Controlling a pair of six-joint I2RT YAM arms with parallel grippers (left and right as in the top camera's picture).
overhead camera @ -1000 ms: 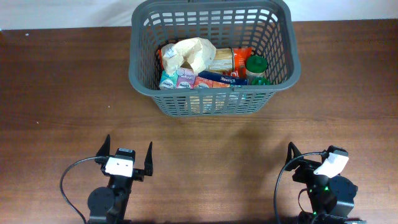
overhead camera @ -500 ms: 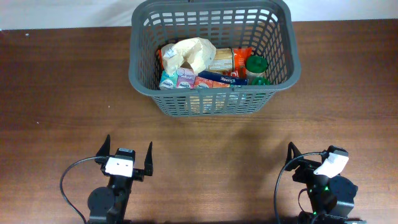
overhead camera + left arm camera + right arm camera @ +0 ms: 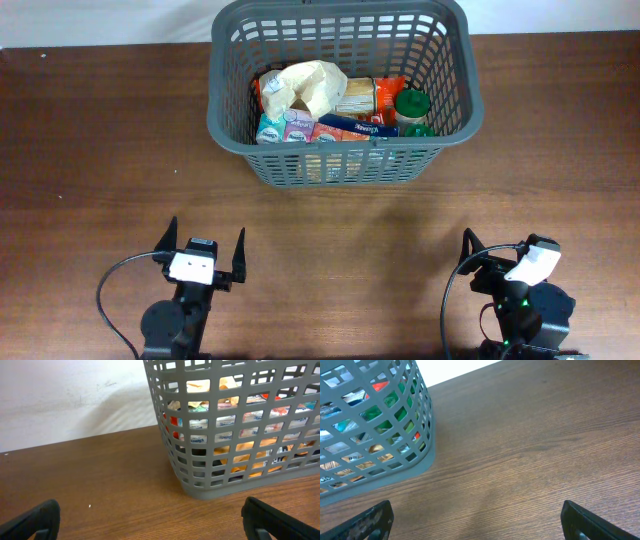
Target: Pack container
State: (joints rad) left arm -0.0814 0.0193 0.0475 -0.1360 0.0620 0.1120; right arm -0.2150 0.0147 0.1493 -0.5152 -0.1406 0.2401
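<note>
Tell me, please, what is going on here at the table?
Nothing is being handled at this moment. The grey container stands at the far side of the table and holds groceries, among them a cream bag and a green-lidded jar. The left pincer and the right pincer sit near the front edge, both open and empty, well short of the container.

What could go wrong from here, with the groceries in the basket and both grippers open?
1. The beige bag lies on top of the other groceries in the container; an arm reaching in might crush it.
2. The spread fingers of the left gripper or the right gripper could catch in the container's slotted wall and drag it across the table.
</note>
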